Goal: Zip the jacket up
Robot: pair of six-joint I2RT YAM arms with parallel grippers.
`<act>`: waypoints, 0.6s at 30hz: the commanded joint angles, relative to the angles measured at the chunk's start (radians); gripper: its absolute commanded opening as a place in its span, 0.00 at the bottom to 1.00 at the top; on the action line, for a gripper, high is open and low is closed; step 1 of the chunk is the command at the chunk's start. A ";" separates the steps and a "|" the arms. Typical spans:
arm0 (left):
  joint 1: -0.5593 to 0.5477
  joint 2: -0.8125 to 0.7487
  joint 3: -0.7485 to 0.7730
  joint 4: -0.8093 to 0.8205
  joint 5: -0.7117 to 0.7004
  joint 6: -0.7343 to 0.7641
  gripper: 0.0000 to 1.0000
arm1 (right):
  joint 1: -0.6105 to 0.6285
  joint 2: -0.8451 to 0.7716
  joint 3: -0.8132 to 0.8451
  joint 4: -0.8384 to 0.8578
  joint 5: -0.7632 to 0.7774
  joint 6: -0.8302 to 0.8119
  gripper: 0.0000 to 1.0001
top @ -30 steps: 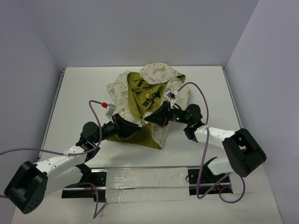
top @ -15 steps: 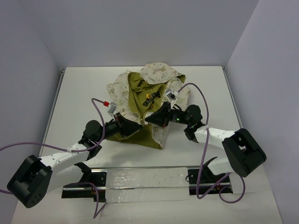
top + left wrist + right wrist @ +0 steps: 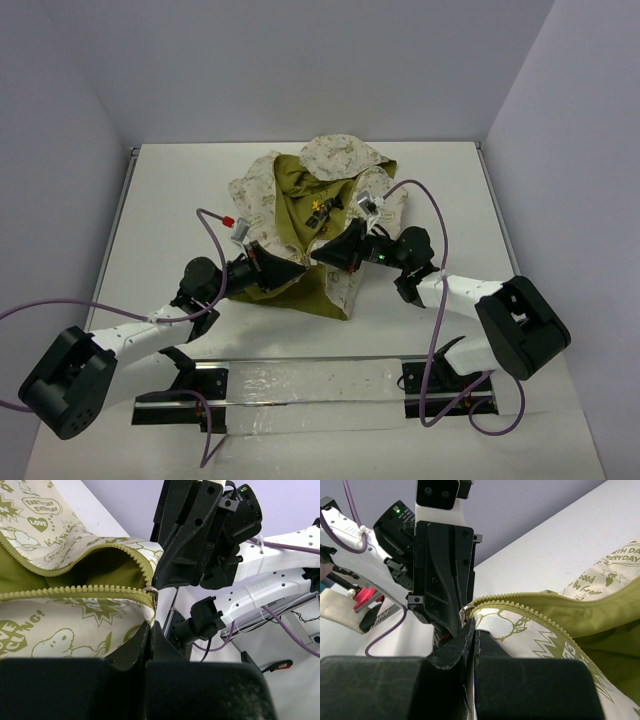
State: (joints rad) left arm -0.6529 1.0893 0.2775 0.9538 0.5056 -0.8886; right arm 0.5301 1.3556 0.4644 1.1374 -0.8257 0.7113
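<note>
The jacket [image 3: 290, 205] lies crumpled on the desk [image 3: 170, 200]. Its front is spread open, so the green lining faces up and the hood is the part farthest from the zipper slider [image 3: 150, 591]. The slider sits at the bottom end of the zipper, at the jacket's near hem.

The left end effector [image 3: 285, 272] is just left of the slider. Its fingers are pressed fully together and appear to pinch the cream cloth of the hem right under the slider. The right end effector [image 3: 325, 252] is just right of the slider, tip to tip with the left one. It is also fully closed, with printed cloth caught between its fingers beside the slider. From either wrist view I cannot tell whether the pull tab itself is in either grip.

As for progress, the job looks barely begun. The two rows of teeth [image 3: 75, 591] meet only at the slider and part at once beyond it, one row curving up and away from the other. No stretch of closed zipper shows above the slider. The bottom ends seem to be joined, which I take as the one step done. Left to do is the whole run: holding the hem steady below the slider and drawing the slider all the way up toward the hood.
</note>
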 commanded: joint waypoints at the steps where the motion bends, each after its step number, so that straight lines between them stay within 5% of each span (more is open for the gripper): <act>1: -0.010 0.020 0.012 0.088 0.077 -0.013 0.00 | -0.001 -0.032 0.020 0.085 0.072 0.005 0.00; 9: -0.021 0.040 0.021 0.033 0.124 0.015 0.00 | -0.007 -0.056 0.017 0.038 0.105 -0.014 0.00; 13: -0.021 -0.016 0.034 -0.091 0.092 0.032 0.00 | -0.007 -0.109 0.035 -0.162 0.071 -0.149 0.02; 14: -0.021 -0.035 0.063 -0.199 0.073 0.061 0.00 | -0.001 -0.127 0.052 -0.330 0.063 -0.208 0.18; 18: -0.021 -0.095 0.135 -0.387 0.051 0.117 0.00 | 0.031 -0.281 0.086 -0.736 0.196 -0.495 0.34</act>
State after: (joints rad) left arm -0.6659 1.0473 0.3136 0.7662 0.5397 -0.8440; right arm 0.5408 1.2072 0.4934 0.7654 -0.7654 0.5065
